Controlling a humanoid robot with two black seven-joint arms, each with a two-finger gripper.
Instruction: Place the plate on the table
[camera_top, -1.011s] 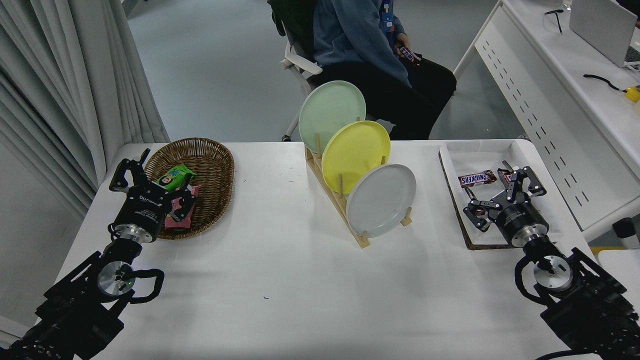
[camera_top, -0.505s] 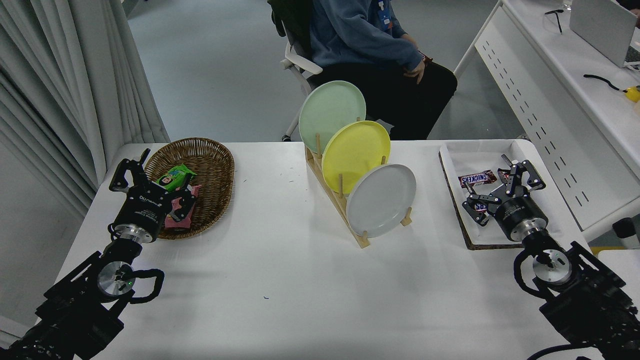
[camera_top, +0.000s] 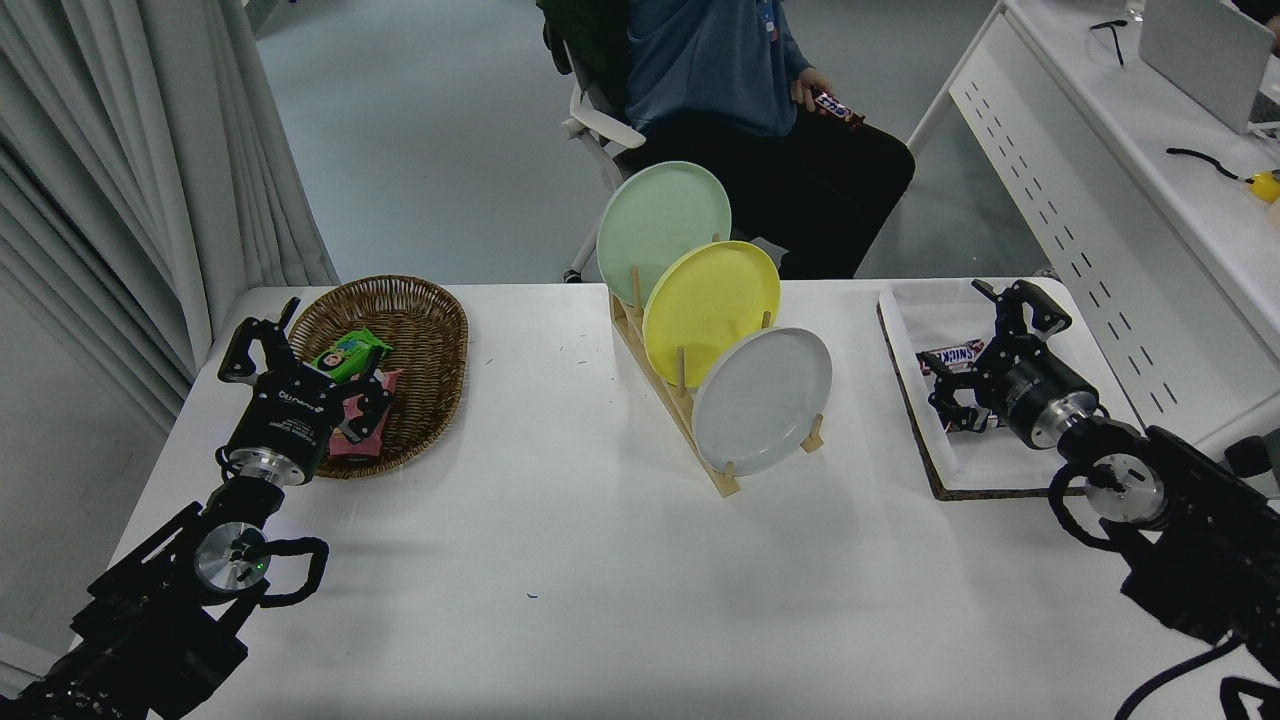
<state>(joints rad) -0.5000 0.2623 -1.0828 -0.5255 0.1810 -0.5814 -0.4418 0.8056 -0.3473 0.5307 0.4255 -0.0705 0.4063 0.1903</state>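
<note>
- Now our right gripper (camera_top: 985, 345) hangs spread and empty, well right of the plate (camera_top: 762, 400).
- Next, we judge, reach to the plate's rim.

The glossy grey-white plate (camera_top: 763, 400) stands tilted on edge at frame centre, above the white table (camera_top: 600, 560).

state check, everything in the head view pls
grey-white plate: upright in the rack's front slot, untouched
yellow plate: upright, middle slot
mint-green plate: upright, back slot
wooden rack: standing on the table
wicker basket: holds snack packets
white tray: holds a Snickers bar
left tool: open, empty, at the basket
right tool: open, empty, over the tray
</note>
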